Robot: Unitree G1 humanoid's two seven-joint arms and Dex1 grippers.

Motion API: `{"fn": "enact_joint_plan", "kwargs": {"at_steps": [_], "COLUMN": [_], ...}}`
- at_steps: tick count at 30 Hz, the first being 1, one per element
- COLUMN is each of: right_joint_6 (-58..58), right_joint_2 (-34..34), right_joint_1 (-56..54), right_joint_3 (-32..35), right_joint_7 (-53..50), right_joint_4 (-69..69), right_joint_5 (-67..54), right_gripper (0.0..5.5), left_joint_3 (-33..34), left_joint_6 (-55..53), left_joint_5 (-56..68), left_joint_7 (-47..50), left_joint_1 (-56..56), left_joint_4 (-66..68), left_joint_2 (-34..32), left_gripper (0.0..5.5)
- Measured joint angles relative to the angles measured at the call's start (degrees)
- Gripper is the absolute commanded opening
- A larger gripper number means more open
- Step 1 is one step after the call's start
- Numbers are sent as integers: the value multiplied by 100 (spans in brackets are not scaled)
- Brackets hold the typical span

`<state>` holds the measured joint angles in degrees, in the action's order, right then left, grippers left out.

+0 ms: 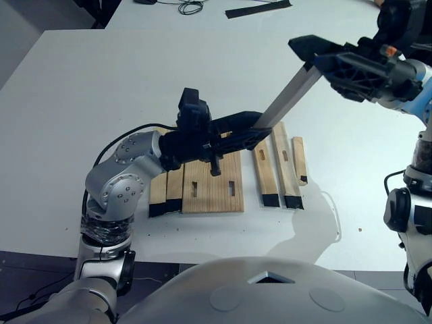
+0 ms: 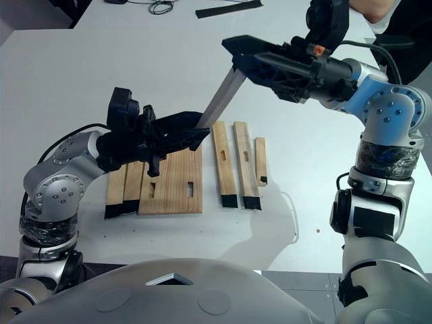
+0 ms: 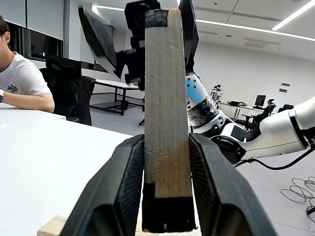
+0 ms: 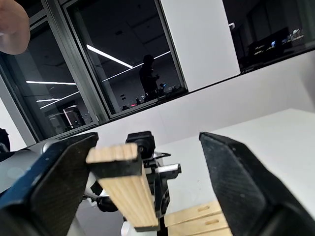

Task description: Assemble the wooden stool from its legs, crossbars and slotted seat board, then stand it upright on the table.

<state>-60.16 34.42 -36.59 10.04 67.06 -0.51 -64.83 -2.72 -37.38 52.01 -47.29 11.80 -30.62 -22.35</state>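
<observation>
A wooden leg with black-taped ends slants up from left to right above the table. My left gripper is shut on its lower end, fingers pressed on both sides. My right gripper stands open at the leg's upper end, which lies against one finger while the other is far off. On the table below lies the slotted seat board. Two pieces lie to its left. Two slotted bars and a short crossbar lie to its right.
The white table has free room to the left and behind the parts. A black strip and cables lie at the far edge. The front edge runs close to the parts.
</observation>
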Motion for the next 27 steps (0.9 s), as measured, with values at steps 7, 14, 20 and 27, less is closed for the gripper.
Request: {"fn": "enact_joint_plan", "kwargs": {"at_steps": [7, 14, 20, 27], "right_joint_6": [-70, -34, 136, 358], "right_joint_2": [-4, 34, 42, 25], "right_joint_1": [173, 493, 546, 398], "right_joint_3": [-124, -514, -558, -534], "right_joint_7": [102, 365, 391, 279], "right_joint_4": [-353, -754, -743, -422], "right_joint_5": [-24, 108, 248, 489], "right_gripper": [379, 379, 379, 312], "left_joint_3": [-175, -181, -197, -213], "left_joint_6": [79, 63, 61, 61], "left_joint_5": [-221, -114, -110, -99], "left_joint_7": [78, 295, 315, 238], "left_joint_1": [2, 17, 19, 0], "left_joint_4": [-1, 1, 1, -3], "left_joint_2": [7, 93, 70, 19], "left_gripper": [130, 130, 130, 130]}}
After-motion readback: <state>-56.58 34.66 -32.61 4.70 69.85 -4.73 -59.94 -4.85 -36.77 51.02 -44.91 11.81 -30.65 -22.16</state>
